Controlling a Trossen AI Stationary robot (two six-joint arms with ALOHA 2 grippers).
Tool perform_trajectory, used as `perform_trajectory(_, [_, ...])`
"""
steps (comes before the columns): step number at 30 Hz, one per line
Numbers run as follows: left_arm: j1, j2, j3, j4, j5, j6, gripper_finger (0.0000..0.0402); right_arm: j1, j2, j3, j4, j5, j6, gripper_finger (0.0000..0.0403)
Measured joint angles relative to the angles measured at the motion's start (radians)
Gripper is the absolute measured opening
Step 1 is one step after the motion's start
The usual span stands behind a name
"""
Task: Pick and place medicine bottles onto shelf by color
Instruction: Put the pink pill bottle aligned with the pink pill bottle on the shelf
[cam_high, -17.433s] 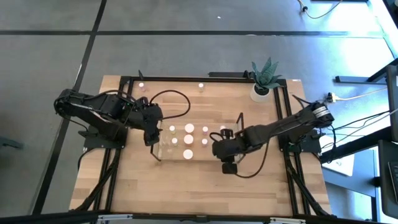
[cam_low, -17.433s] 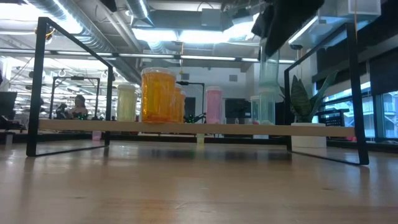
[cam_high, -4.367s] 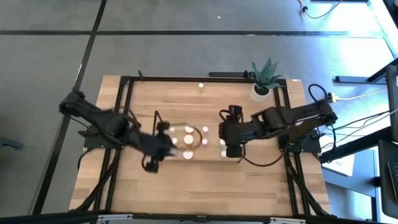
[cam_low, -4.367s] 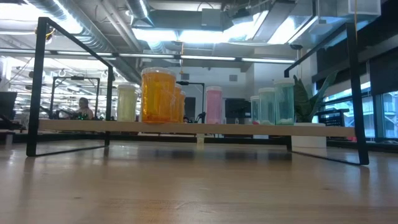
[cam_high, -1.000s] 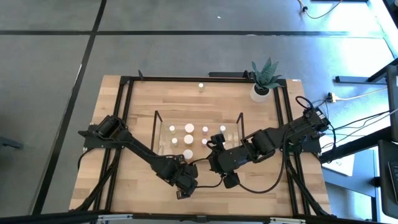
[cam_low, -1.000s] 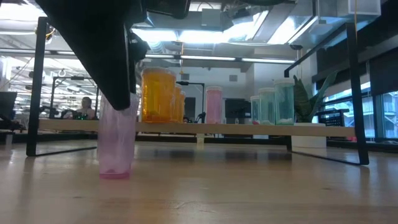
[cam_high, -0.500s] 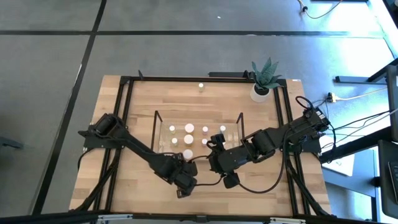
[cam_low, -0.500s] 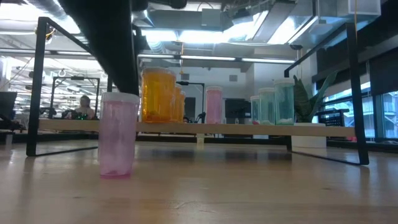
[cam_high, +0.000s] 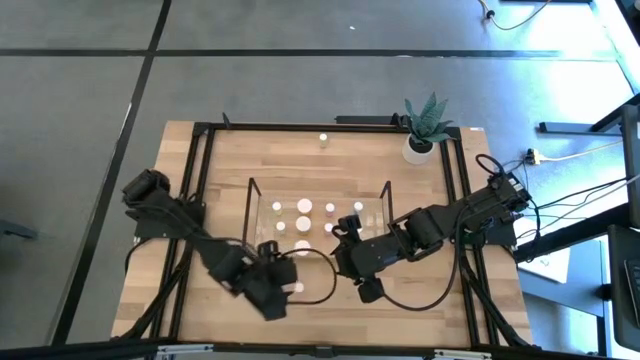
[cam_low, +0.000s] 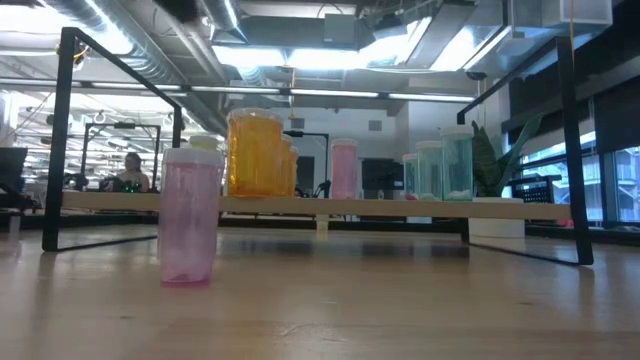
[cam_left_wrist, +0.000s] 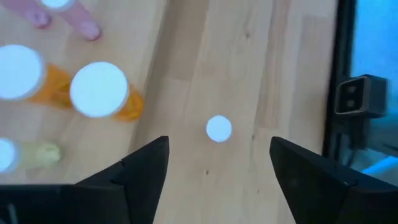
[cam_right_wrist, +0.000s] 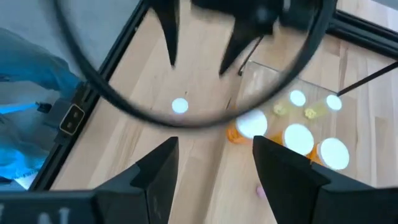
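A pink medicine bottle (cam_low: 190, 215) with a white cap (cam_high: 297, 288) stands upright on its base on the wood, on the near side of the shelf. My left gripper (cam_left_wrist: 219, 146) hangs open above it, touching nothing; the cap (cam_left_wrist: 218, 129) shows below, between its fingers. The clear shelf (cam_high: 250, 200) at mid-table carries several bottles: orange (cam_low: 255, 155), pink (cam_low: 343, 170) and green (cam_low: 445, 165). My right gripper (cam_right_wrist: 214, 143) hovers open by the shelf's near right corner, with nothing between its fingers.
A lone small bottle (cam_high: 323, 139) stands near the table's far edge. A potted plant (cam_high: 420, 145) sits at the far right corner. The black table frame (cam_high: 195, 200) runs around the wood. Bare wood lies along the near edge.
My left gripper has let go of the pink bottle, risen out of the low view and drawn back toward the table's left edge. The bottle stays upright where it was set down.
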Motion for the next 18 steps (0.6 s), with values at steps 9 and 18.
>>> perform_trajectory(9, [-0.152,-0.054,0.000,-0.071,-0.178,-0.177,0.0275,0.000,0.000,0.000,0.029,0.000,0.001,0.0209])
perform_trajectory(18, [-0.294,-0.054,0.000,-0.120,-0.395,-0.393,0.0275,0.000,0.004,0.000,0.056,-0.002,0.050,0.0209])
